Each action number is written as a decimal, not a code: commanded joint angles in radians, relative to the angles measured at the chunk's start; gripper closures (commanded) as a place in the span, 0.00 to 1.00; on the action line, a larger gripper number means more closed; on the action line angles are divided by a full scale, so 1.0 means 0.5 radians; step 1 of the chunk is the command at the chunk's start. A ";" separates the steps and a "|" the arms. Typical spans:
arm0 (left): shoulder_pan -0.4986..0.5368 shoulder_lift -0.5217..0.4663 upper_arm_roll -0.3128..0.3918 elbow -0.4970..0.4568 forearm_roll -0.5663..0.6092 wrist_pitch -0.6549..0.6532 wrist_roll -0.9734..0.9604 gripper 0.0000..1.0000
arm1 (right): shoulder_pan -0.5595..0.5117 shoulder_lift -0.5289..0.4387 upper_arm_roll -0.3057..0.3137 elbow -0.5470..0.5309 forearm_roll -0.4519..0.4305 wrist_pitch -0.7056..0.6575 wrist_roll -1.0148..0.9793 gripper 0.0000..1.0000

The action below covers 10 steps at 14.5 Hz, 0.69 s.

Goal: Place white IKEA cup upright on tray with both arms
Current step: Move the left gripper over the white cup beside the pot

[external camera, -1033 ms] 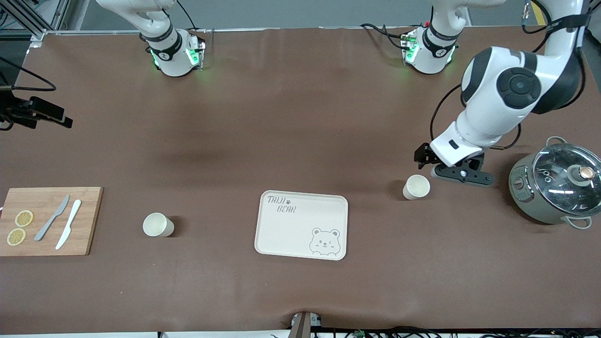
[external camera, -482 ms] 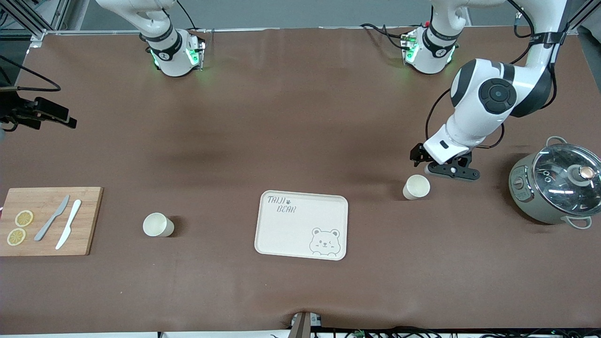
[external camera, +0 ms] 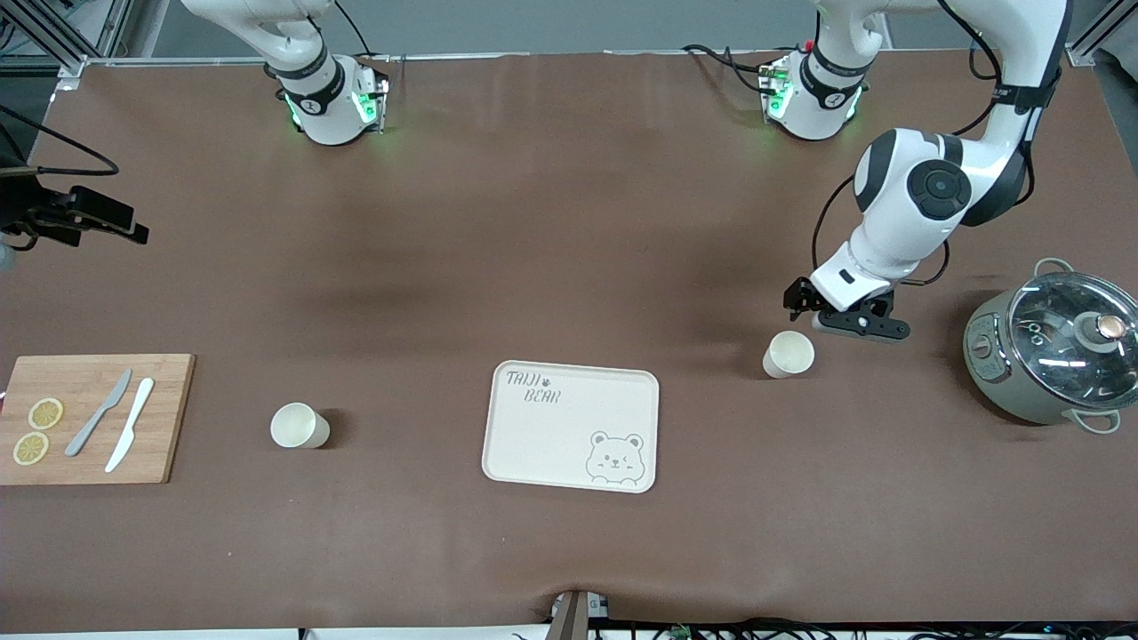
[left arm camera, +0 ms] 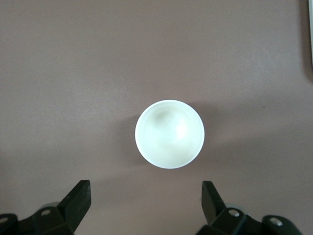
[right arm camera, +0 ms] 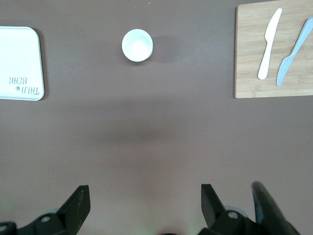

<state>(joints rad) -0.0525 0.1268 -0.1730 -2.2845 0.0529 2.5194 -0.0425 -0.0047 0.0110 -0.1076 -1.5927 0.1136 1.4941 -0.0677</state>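
Left pincer (external camera: 822, 313) hangs with its fingers (left arm camera: 78, 200) spread wide and nothing between them, just above a white cup (external camera: 788, 354) that stands upright on the brown surface (external camera: 569, 222) toward the left arm's end. From the left wrist view that cup (left arm camera: 169, 133) is a plain round rim with a smooth, pale, empty inside, clear of both fingertips. It stands apart from the tray (external camera: 569, 418), a cream rectangle with rounded corners, grey "TAIJI BEAR" lettering at one corner and a bear face at the corner diagonal to it; the tray lies midway along the surface, closer to the edge nearest the front camera. A second white cup (external camera: 299, 425), also upright and empty, stands toward the right arm's end, between the tray and a wooden cutting board (external camera: 169, 418). The board sits at that end's edge and carries a grey knife (external camera: 98, 412), a white knife (external camera: 130, 424) and two lemon slices (external camera: 37, 430). Right pincer (right arm camera: 142, 205) waits high over the surface near the right arm's end, fingers spread and empty. A grey-green pot (external camera: 1005, 356) with a glass lid (external camera: 1071, 327) stands at the left arm's end.
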 commanded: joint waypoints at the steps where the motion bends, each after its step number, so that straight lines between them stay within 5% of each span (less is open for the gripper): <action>1: 0.031 0.071 -0.016 -0.036 -0.008 0.143 0.054 0.00 | -0.070 -0.019 -0.009 0.004 0.018 -0.043 0.001 0.00; 10: 0.043 0.185 -0.013 -0.030 0.014 0.296 0.057 0.00 | -0.073 0.015 0.001 0.047 0.000 -0.108 0.013 0.00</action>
<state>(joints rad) -0.0448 0.2079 -0.1730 -2.2970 0.0529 2.6372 -0.0330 -0.0276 0.0110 -0.1145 -1.5781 0.1135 1.4415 -0.0681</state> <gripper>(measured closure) 0.000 0.000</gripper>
